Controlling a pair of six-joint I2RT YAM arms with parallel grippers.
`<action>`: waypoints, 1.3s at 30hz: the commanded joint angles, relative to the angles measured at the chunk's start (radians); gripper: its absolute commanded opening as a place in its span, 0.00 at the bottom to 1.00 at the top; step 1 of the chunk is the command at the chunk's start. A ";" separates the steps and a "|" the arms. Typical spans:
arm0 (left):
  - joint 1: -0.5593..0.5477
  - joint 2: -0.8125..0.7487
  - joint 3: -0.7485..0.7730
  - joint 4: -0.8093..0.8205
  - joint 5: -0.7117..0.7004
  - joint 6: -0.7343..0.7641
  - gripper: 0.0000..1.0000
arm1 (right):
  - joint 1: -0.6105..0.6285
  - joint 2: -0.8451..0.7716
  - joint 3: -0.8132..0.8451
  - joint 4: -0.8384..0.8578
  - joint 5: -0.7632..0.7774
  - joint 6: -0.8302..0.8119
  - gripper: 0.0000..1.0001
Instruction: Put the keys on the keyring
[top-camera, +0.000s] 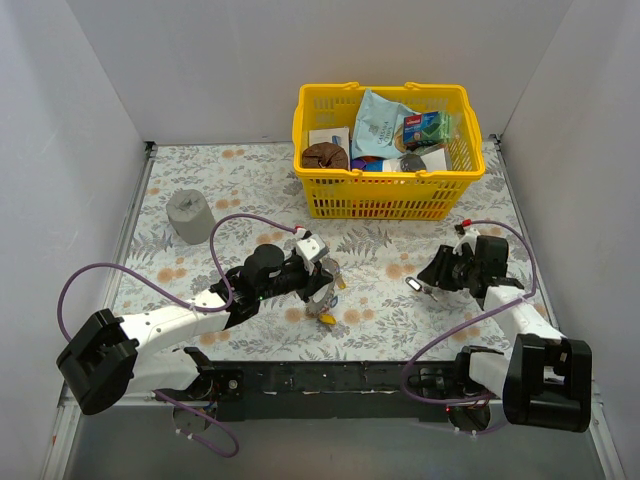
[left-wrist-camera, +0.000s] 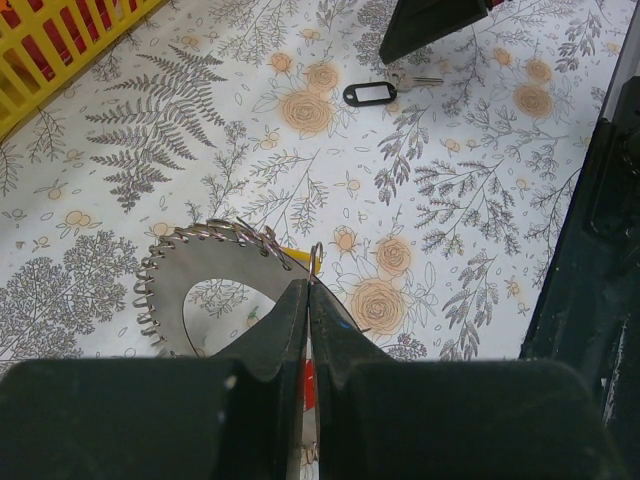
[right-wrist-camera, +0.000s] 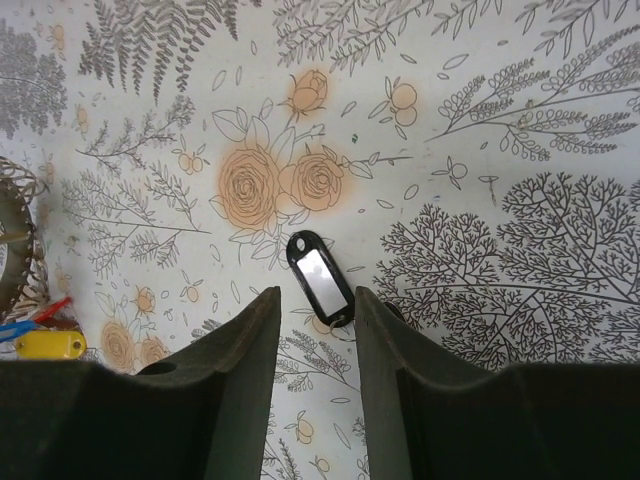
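Observation:
The keyring (left-wrist-camera: 195, 265), a large flat silver ring with wire loops along its rim, is held up near the table's middle in my left gripper (left-wrist-camera: 308, 288). That gripper is shut on the ring's right edge, and a small wire loop sticks up at its tips. Yellow (right-wrist-camera: 48, 345), red and blue key tags hang from the ring. In the top view the ring (top-camera: 322, 300) hangs from the left gripper (top-camera: 325, 278). A black-tagged key (right-wrist-camera: 320, 275) lies flat on the table between the open fingers of my right gripper (right-wrist-camera: 318, 300). It also shows in the left wrist view (left-wrist-camera: 369, 94).
A yellow basket (top-camera: 385, 182) full of packets stands at the back, behind both grippers. A grey cylinder (top-camera: 188, 215) stands at the back left. White walls close in the table on the left, the back and the right.

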 joint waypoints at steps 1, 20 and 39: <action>-0.004 -0.009 0.037 0.010 0.011 -0.010 0.00 | -0.002 -0.075 0.017 -0.044 0.026 -0.009 0.44; -0.006 -0.014 0.032 0.013 0.015 -0.018 0.00 | 0.052 0.000 0.037 -0.129 0.147 0.079 0.33; -0.006 -0.055 0.011 -0.005 -0.009 -0.013 0.00 | 0.304 0.247 0.141 0.046 0.161 0.166 0.31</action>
